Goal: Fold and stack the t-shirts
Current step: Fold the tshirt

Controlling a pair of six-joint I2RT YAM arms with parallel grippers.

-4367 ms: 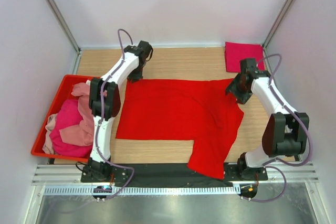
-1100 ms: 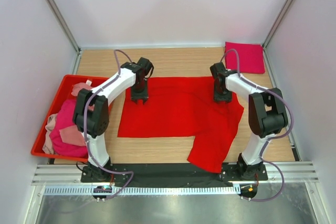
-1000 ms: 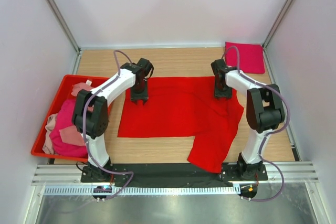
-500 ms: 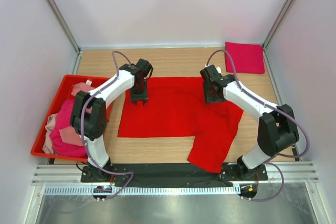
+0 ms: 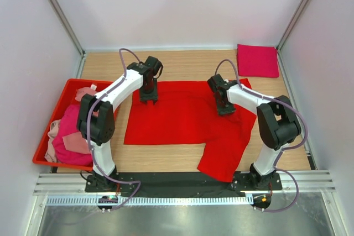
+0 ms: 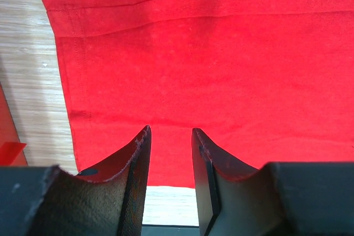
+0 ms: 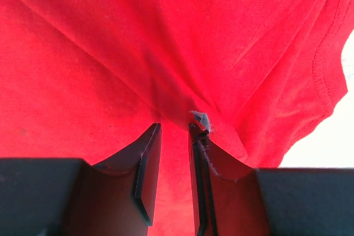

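A bright red t-shirt (image 5: pixel 177 117) lies spread flat across the middle of the table, one sleeve hanging toward the front edge. My left gripper (image 5: pixel 148 99) hovers over the shirt's far left part. In the left wrist view this gripper (image 6: pixel 170 131) is open, with nothing between its fingers and the red cloth (image 6: pixel 221 53) below. My right gripper (image 5: pixel 224 109) presses down on the shirt's far right part. Seen from the right wrist, it (image 7: pixel 174 126) stands narrowly open, and creases in the cloth (image 7: pixel 110 53) run into the gap. A folded magenta t-shirt (image 5: pixel 257 60) lies at the back right corner.
A red plastic bin (image 5: pixel 43 145) on the left holds a heap of pink and magenta shirts (image 5: pixel 74 131). Bare wood (image 5: pixel 188 62) runs behind the red shirt. White walls close in both sides and the back.
My right gripper has slid left and toward the front, from the shirt's far right edge onto the cloth, and its jaws have narrowed. The left gripper has also moved toward the front.
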